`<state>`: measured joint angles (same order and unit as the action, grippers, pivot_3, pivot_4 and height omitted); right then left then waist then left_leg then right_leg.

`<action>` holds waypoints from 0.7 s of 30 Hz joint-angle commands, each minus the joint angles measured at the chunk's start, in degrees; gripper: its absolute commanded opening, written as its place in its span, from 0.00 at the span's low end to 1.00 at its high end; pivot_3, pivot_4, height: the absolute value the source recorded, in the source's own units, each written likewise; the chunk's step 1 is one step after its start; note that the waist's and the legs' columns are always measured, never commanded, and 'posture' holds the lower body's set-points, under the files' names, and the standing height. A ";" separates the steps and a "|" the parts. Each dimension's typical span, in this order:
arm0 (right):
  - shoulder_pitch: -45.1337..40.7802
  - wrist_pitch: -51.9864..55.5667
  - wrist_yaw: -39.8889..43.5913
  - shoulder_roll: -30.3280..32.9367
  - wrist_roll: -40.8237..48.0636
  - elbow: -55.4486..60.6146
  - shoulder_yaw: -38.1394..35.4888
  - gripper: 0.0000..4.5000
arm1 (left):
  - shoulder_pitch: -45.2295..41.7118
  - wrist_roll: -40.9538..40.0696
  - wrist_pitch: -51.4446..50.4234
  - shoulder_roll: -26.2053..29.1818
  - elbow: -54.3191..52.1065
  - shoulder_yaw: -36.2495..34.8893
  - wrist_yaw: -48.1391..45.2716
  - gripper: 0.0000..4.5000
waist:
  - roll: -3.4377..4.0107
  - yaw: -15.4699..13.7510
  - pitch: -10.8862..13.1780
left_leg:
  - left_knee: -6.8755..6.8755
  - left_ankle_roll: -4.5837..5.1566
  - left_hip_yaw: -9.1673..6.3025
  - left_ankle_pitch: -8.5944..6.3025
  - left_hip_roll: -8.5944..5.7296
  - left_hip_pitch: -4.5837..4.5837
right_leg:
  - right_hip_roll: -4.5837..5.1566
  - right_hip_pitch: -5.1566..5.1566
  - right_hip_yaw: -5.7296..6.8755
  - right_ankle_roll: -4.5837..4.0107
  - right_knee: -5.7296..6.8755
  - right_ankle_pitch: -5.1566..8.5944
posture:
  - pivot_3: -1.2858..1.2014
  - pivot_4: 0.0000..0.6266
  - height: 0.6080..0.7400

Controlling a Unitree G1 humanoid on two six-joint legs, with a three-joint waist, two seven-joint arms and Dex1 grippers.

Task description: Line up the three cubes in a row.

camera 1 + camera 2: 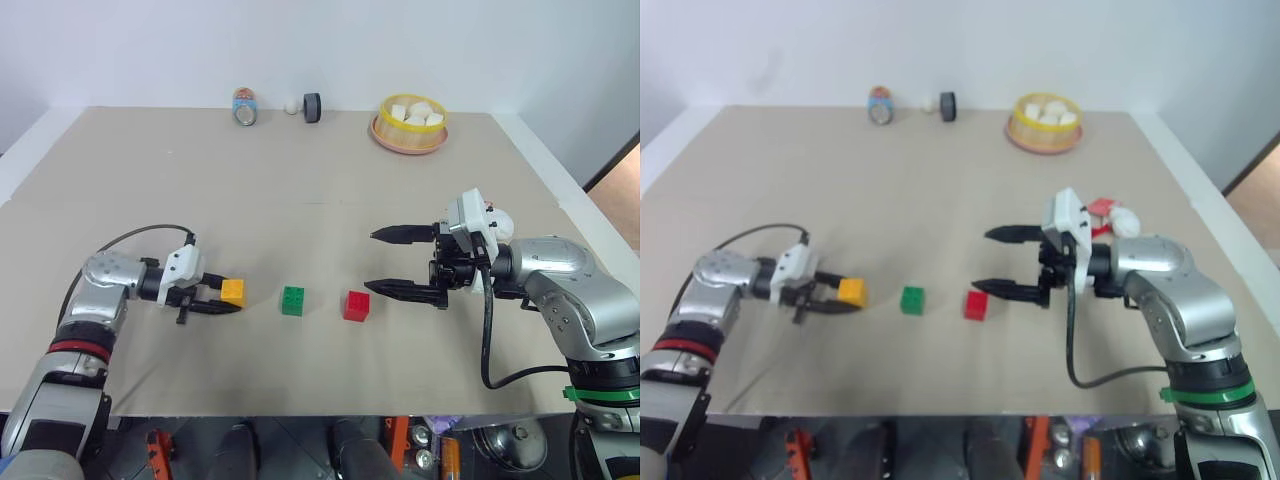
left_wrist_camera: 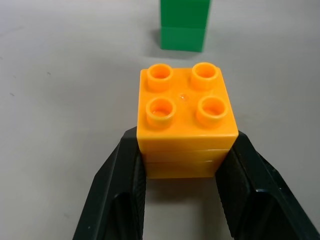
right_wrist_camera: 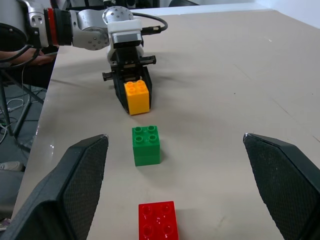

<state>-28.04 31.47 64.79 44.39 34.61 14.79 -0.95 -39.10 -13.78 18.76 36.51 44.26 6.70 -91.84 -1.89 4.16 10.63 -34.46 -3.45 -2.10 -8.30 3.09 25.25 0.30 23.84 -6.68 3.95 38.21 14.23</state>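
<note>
The orange block is clamped in the left pincer, low over the desk, beside the green block and red block. The right pincer is held wide apart. The row could be skewed if the block is released crooked

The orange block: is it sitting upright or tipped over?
Upright. The orange block shows its four studs facing up, clamped between the left gripper's black fingers.

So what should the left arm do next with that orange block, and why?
Probably open the left gripper and back away. Its fingers are clamped on the orange block, which looks to rest on the table, roughly in line with the green block and red block.
</note>
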 commanded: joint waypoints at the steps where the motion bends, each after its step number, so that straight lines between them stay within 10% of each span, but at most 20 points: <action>1: -0.89 0.00 -0.30 0.85 1.02 2.43 -2.07 1.00 | -2.40 -0.02 1.61 -0.37 0.91 0.89 -0.66 0.30 | 0.00 0.01 0.00 | 0.00 0.00 0.00 0.00 0.00 0.00 | 0.00 0.00 0.00 0.00 0.00 0.00 | 0.52 0.24 1.00; 21: 0.93 0.58 -1.80 1.38 1.55 4.05 -3.25 1.00 | -4.67 -1.96 4.72 0.17 6.23 6.12 -0.66 0.30 | 0.00 0.05 0.00 | -0.01 0.01 -0.02 0.01 0.01 -0.01 | -0.03 0.00 0.00 -0.01 0.03 -0.02 | 0.52 0.24 1.00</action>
<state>-26.75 32.36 63.21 45.16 35.31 16.73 -2.49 -42.74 -15.65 22.60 35.34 49.97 12.96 -92.21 -1.89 4.21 10.63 -34.48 -3.44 -2.12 -8.29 3.10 25.24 0.27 23.83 -6.69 3.95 38.25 14.20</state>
